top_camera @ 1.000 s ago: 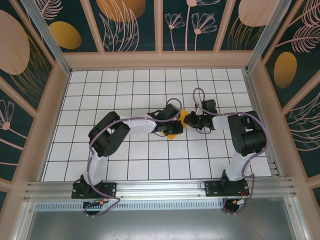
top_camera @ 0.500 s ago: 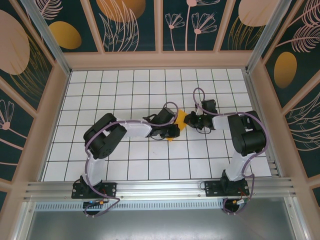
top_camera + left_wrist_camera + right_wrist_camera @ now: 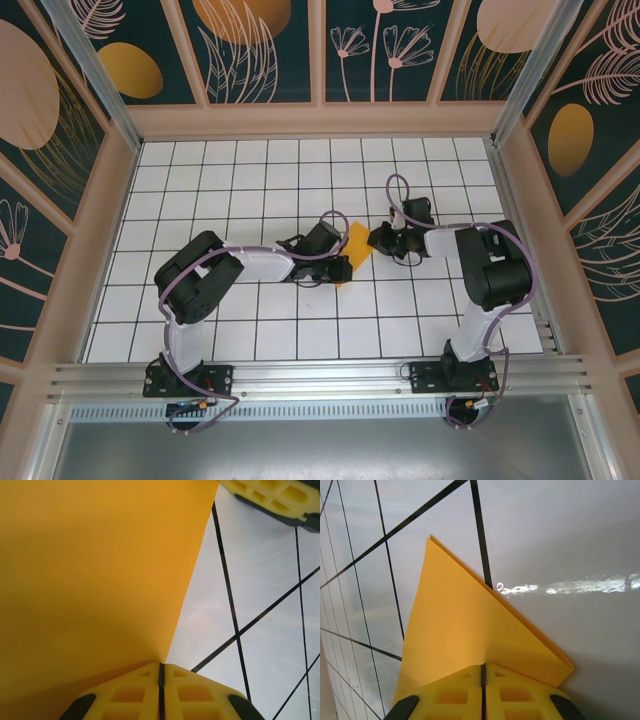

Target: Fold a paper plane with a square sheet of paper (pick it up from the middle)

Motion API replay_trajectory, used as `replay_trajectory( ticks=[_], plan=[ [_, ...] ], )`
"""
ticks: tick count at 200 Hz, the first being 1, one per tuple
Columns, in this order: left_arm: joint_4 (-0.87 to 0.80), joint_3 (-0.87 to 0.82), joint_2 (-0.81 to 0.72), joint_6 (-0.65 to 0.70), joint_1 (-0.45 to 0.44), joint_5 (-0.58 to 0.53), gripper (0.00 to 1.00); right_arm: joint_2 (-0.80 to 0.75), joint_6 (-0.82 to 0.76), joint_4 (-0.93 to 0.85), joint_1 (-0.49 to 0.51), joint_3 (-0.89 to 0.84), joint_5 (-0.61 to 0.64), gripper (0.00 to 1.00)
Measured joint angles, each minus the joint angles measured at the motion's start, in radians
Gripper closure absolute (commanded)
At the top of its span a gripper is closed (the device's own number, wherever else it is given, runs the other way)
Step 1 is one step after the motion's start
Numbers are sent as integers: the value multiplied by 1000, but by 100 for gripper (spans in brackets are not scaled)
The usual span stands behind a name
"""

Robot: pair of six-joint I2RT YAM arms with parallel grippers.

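The square sheet of paper (image 3: pixel 357 243) is orange-yellow and folded into a smaller creased shape, lying mid-table between both grippers. My left gripper (image 3: pixel 340 264) is shut on its near-left edge; in the left wrist view the sheet (image 3: pixel 90 570) rises from the closed fingertips (image 3: pixel 161 667). My right gripper (image 3: pixel 377 238) is shut on the sheet's right edge. In the right wrist view the folded sheet (image 3: pixel 465 630) runs as a two-layer triangle from the closed tips (image 3: pixel 482 669) along the table. One yellow finger (image 3: pixel 272 495) of the right gripper sits just beyond the sheet.
The white gridded table (image 3: pixel 250 180) is ringed by a wooden frame with painted wall panels (image 3: pixel 260 50). A metal rail (image 3: pixel 320 378) with both arm bases runs along the near edge.
The left arm has drawn back to the left, its gripper sliding down-left with the sheet's edge. More of the orange sheet now shows between the grippers. The right gripper has barely moved.
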Motion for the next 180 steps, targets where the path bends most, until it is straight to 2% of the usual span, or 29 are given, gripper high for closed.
replay_trajectory(
  ticks=[116, 180],
  plan=[
    [-6, -101, -80, 0, -7, 0, 91, 34, -1, -55, 8, 53, -3, 94],
    [-53, -78, -82, 12, -8, -14, 88, 45, -12, -76, 18, 85, -6, 94]
  ],
)
